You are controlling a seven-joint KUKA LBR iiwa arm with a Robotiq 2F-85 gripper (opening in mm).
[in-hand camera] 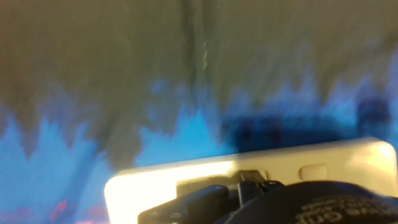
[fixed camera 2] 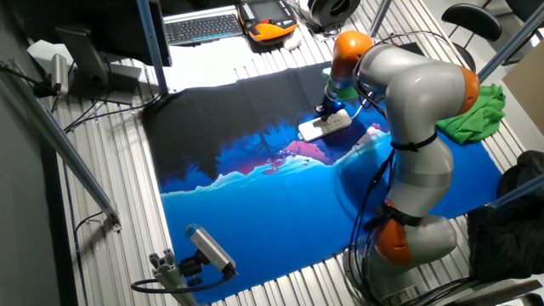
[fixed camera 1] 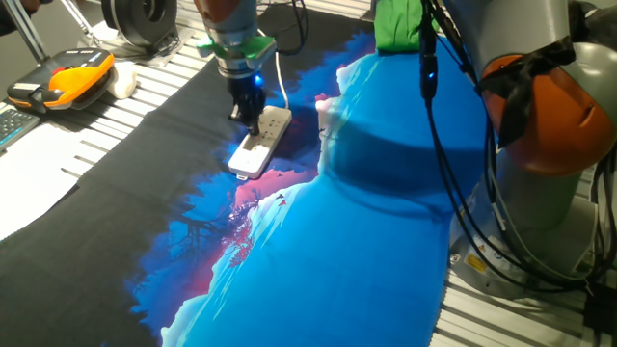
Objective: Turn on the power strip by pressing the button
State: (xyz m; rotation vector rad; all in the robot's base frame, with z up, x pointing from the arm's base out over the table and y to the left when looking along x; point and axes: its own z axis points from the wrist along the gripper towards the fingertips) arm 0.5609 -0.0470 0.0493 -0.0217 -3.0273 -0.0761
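White plastic marked the power strip (fixed camera 1: 260,144), which lay on a blue-and-black printed cloth (fixed camera 1: 318,251) spread over the table, close to where the black area met the blue. In one fixed view its long axis ran diagonally, from a near end at lower left to a far end at upper right, where the white cord (fixed camera 1: 282,82) left it. The gripper (fixed camera 1: 249,114) stood directly above the strip, fingers pointing down over its middle-to-far portion; contact could not be confirmed from either fixed view. The hand view showed the strip (in-hand camera: 249,177) just beneath the dark fingers (in-hand camera: 205,200), lying crosswise to the camera (the picture was blurred). The fingers were closed. The button was not distinguishable. In judgement, the coming press depended on a short vertical descent, with any correction made along the strip's long axis
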